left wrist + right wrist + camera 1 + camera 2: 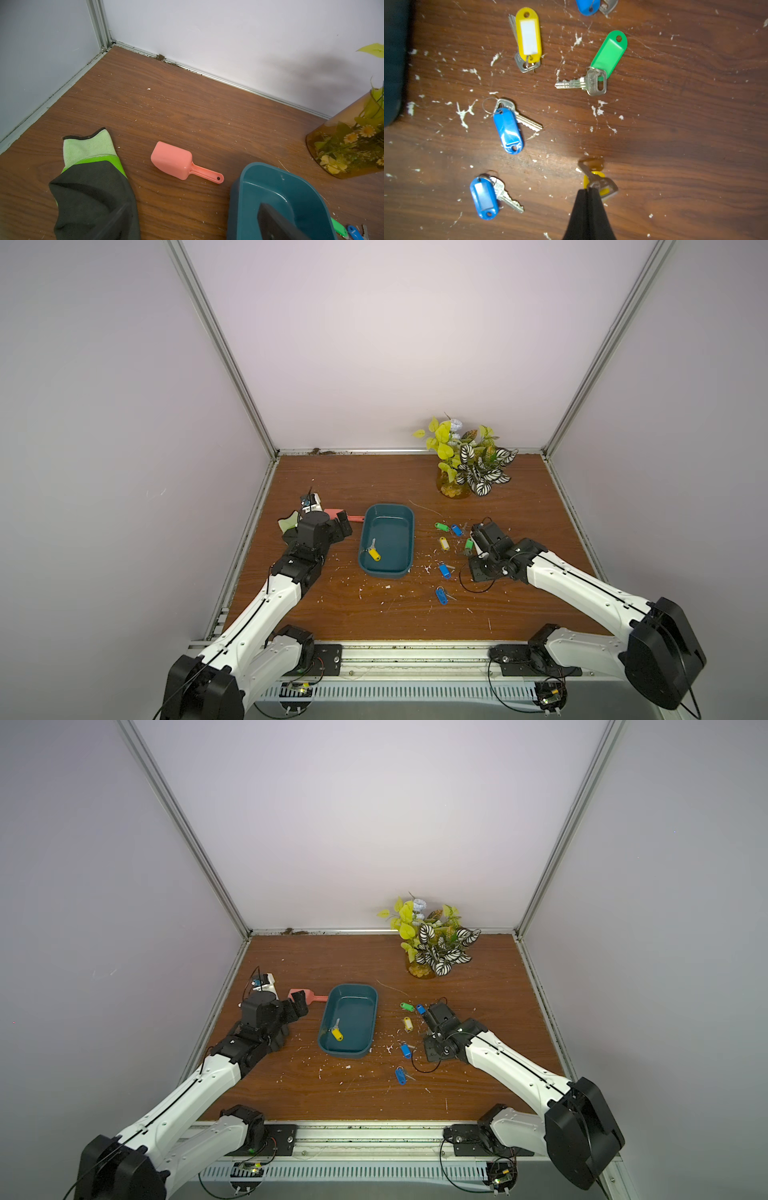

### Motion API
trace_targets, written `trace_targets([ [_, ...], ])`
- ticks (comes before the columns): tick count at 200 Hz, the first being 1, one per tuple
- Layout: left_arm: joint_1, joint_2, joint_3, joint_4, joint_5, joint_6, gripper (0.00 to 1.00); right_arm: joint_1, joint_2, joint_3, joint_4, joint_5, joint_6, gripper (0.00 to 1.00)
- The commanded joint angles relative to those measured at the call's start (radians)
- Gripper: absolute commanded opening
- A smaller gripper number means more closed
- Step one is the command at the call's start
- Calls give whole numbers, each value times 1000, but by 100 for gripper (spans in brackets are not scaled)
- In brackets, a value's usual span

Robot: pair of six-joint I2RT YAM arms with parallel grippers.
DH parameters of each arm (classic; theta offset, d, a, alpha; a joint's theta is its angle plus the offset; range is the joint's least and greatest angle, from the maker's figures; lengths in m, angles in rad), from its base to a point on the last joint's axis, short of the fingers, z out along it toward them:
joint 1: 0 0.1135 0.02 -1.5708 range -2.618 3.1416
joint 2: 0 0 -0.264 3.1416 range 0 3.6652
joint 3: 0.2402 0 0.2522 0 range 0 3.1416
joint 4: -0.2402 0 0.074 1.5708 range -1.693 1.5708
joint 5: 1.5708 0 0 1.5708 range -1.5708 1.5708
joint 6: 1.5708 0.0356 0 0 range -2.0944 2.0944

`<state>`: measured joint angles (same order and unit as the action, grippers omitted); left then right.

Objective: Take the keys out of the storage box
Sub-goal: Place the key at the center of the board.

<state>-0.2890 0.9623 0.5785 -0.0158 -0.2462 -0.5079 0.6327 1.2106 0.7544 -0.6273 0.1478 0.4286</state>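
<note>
The counter [374,614] lies open around both arms, bare wood flecked with white scraps. The storage box [395,531] sits between the two pairs of fingers; in the left wrist view its near part is cut off and partly hidden by the left fingers [276,224], which stand spread wide, holding nothing, one only a blur over a glove [93,187]. Beyond them a pink scoop [174,164] lies clear of the box wall. One yellow-tagged key [374,554] lies inside the box. The right fingers [579,218] are pressed together on a held key [602,185], its yellow tag mostly hidden behind the tips; whether it touches the counter is unclear. Ahead of them five loose keys [508,131] lie apart, the farthest blue one cut off.
</note>
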Motion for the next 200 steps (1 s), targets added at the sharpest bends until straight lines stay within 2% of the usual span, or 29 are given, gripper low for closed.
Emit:
trace_targets([
  [1,9,0,35,14,-5,12,98,-10,-12,-6,60,-8,12,0],
  [120,10,3,53,-13,59,42,98,-26,93,-17,197,-52,-12,0],
  [192,10,-8,76,-39,152,86,98,-37,133,-32,244,-43,-18,0],
  [200,10,-10,78,-51,174,93,98,-40,126,-33,245,-35,-19,7],
])
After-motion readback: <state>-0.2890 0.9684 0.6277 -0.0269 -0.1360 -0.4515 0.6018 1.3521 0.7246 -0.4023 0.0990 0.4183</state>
